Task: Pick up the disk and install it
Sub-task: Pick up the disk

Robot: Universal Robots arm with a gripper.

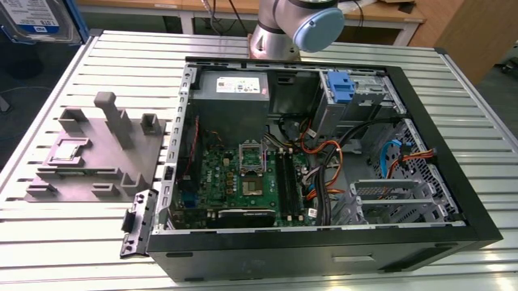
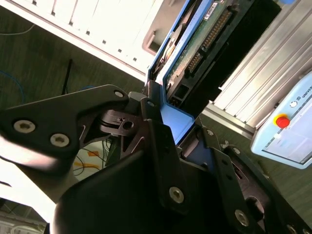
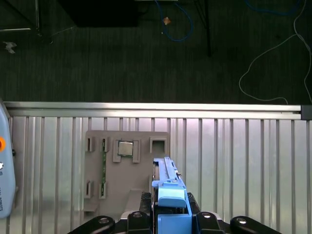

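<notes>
One step looks done: pick finished, install open. Exterior view, 10 o'clock: silver-grey metal disk with white, blue-banded label point(image 1: 34, 21) sits high, clear of the grey plastic parts fixture point(image 1: 97, 154) at 9 o'clock. First wrist view: black two-finger gripper point(image 3: 168, 219) is clamped on the disk's blue plastic bracket point(image 3: 170, 201). Open black computer case point(image 1: 283, 254) fills centre to 3 o'clock. My read: the install calls for squaring the bracket to a bay. Which bay, can't tell.

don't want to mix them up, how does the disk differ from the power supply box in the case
The disk is clamped in the fingers, outside the case; the power supply box sits mounted inside it. The disk has a blue bracket along its edge; the power supply box is plain grey. Both carry labels.
</notes>
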